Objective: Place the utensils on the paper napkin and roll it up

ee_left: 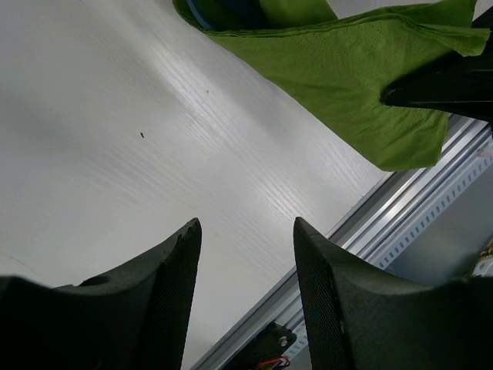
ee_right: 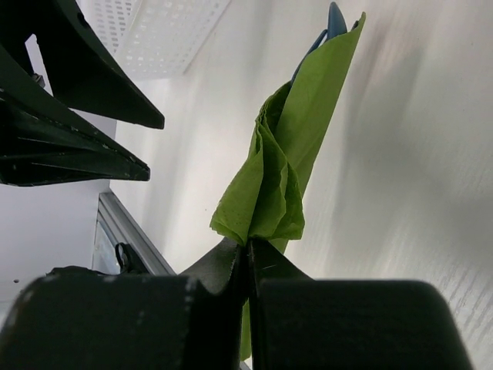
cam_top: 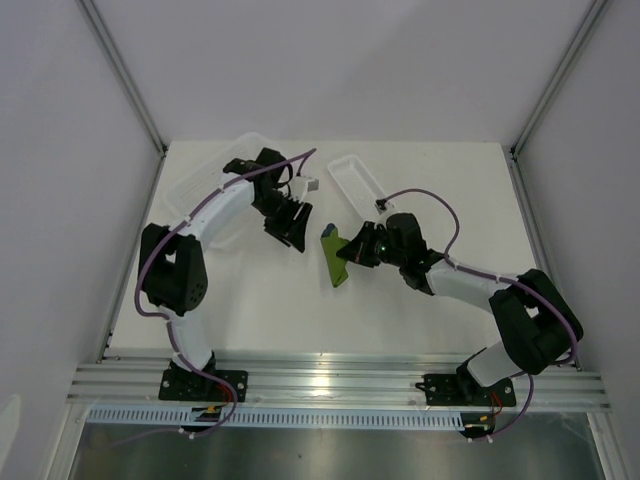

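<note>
The olive-green paper napkin (cam_top: 338, 265) hangs folded lengthwise near the table's middle, bunched over the dark blue utensils (cam_top: 328, 232). Only the utensils' ends show past the paper, at the far end (ee_right: 333, 19) and at the upper edge of the left wrist view (ee_left: 223, 11). My right gripper (ee_right: 248, 243) is shut on a gathered fold of the napkin (ee_right: 269, 193), holding the whole bundle up off the table; its spot is (cam_top: 350, 250). My left gripper (ee_left: 246, 223) is open with nothing between its fingers, hovering just left of the napkin (ee_left: 347, 69), about (cam_top: 295, 230).
A clear plastic tray (cam_top: 355, 180) lies behind the napkin and a clear lidded container (cam_top: 215, 185) sits under the left arm. An aluminium rail (cam_top: 330, 385) runs along the near table edge. White walls stand on both sides.
</note>
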`<state>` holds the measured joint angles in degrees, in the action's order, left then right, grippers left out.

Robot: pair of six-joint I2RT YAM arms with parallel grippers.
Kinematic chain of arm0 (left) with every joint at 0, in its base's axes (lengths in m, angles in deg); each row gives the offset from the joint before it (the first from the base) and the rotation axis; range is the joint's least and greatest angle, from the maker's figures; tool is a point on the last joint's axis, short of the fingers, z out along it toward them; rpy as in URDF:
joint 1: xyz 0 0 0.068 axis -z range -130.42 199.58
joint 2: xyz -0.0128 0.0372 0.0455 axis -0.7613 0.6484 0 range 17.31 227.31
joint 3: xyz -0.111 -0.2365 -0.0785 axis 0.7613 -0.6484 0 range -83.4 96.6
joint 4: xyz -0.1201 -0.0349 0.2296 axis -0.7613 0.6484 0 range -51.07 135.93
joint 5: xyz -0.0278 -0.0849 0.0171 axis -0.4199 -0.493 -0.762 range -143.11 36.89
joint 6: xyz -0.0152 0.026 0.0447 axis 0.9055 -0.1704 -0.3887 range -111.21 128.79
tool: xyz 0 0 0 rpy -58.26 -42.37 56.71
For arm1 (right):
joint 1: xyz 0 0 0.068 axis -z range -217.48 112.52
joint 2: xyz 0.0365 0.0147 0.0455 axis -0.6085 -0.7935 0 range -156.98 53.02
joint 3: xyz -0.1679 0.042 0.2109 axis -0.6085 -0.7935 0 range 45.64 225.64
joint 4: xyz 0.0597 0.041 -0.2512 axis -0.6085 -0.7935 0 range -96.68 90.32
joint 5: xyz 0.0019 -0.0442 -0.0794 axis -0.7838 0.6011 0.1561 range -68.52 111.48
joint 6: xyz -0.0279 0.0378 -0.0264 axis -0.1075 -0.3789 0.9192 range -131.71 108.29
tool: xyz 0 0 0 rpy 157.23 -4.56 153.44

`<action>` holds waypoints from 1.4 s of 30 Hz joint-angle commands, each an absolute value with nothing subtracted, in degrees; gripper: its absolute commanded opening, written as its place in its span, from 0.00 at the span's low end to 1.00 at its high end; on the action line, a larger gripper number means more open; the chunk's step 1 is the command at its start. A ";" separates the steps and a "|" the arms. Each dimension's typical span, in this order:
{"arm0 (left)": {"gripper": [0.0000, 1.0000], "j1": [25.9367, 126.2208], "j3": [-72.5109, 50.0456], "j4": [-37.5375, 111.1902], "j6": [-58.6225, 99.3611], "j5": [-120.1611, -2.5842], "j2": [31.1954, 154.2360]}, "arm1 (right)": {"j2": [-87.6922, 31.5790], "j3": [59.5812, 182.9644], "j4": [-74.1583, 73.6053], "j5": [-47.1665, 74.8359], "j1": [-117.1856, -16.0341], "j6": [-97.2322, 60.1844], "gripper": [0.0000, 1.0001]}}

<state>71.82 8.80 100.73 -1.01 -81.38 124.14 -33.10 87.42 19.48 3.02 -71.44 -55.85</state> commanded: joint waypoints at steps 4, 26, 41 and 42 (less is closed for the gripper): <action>0.56 69.80 12.48 98.70 4.03 -84.14 117.86 | -30.65 92.74 19.66 3.46 -70.35 -53.99 0.00; 0.67 65.84 -0.42 85.69 24.07 -102.23 100.46 | -28.10 104.79 20.53 5.39 -69.03 -51.00 0.00; 0.74 63.29 -15.98 54.60 42.34 -115.77 100.01 | -25.11 107.07 18.43 5.39 -68.95 -49.94 0.00; 0.74 63.46 -17.47 47.87 47.50 -116.91 100.10 | -25.20 107.86 18.08 4.87 -68.95 -50.12 0.00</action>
